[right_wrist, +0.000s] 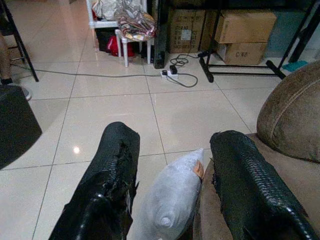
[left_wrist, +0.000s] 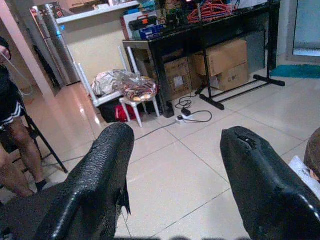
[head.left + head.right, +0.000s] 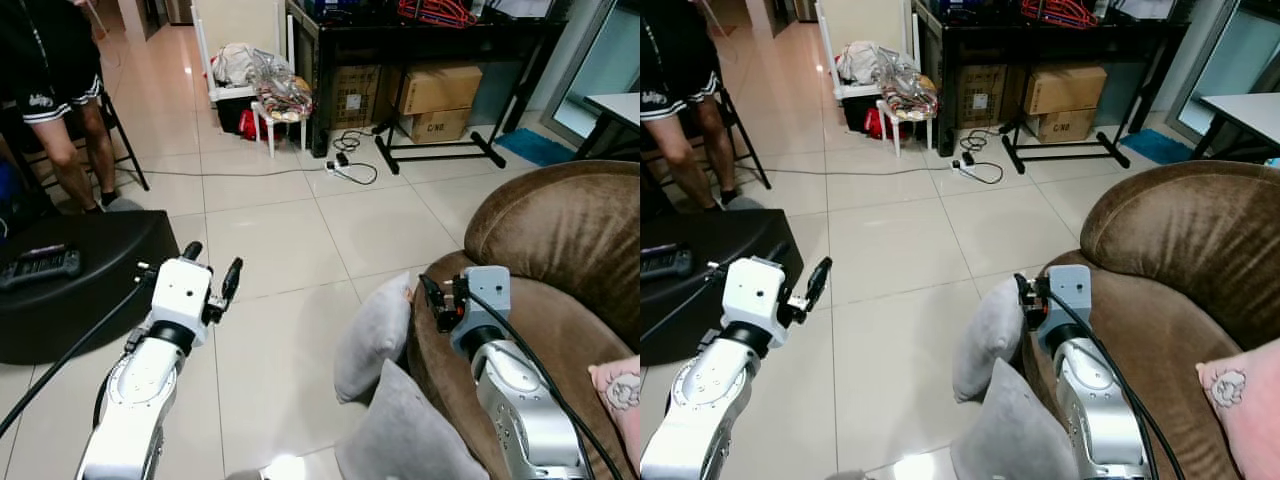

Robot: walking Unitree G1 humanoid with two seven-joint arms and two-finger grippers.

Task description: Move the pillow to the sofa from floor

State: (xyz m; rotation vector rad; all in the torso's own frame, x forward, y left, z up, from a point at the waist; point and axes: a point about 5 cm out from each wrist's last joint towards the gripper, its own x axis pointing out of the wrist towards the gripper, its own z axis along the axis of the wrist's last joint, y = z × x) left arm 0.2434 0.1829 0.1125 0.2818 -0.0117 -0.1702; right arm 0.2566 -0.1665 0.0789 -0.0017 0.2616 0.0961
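You had the brown sofa [image 3: 560, 250] filling the right side of the scene, its seat front curving toward the pale tiled floor [image 3: 290, 260]. Against that front edge stood the pillow [image 3: 372, 335], a grey one on end on the floor, leaning on the sofa with its long axis running up and down. A second grey pillow [image 3: 405, 430] sat closer to you, lower in the head views and also against the sofa.

That made the right arm the nearer one by a clear margin. Your right gripper [image 3: 437, 300] hung just above the sofa's seat edge, beside and slightly above the top corner of the upright pillow; in its wrist view the pillow [image 1: 167, 197] lay straight ahead and below, between the two fingers [image 1: 107, 185], which were spread wide with nothing held. The pillow was near but not touched.

Your left gripper [image 3: 212, 272] was out over open floor, well apart from both pillows, also spread wide and empty, near the black bench [image 3: 70, 280].

I judged the coming move to be a downward reach with the right arm, fingers straddling the pillow's top.
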